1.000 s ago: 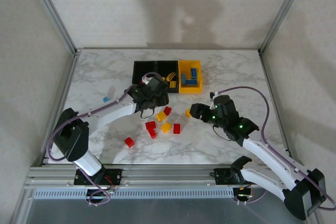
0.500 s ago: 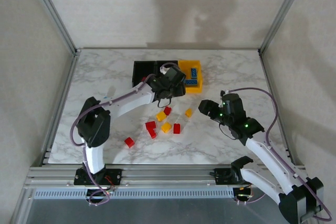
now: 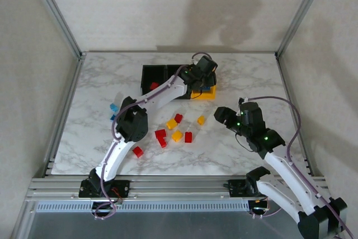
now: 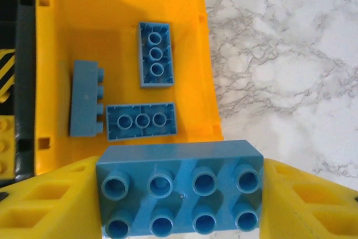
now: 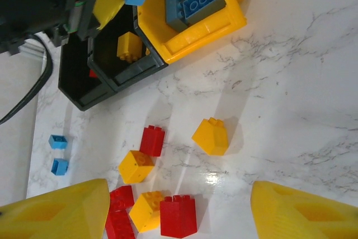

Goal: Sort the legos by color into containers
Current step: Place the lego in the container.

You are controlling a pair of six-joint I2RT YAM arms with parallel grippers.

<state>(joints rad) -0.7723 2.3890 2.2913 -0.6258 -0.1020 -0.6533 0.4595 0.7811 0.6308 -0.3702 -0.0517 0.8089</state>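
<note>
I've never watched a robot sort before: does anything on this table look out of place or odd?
Nothing spilled or broken. Two small blue bricks lie alone at the left of the table, apart from the red and yellow cluster. In the yellow bin, one blue brick lies on its side.

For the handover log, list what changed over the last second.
The left gripper, shut on a blue brick, swung from beside the loose red and yellow bricks out over the yellow bin. The right gripper, open and empty, drew back rightward from the lone yellow brick. The loose bricks stayed put.
</note>
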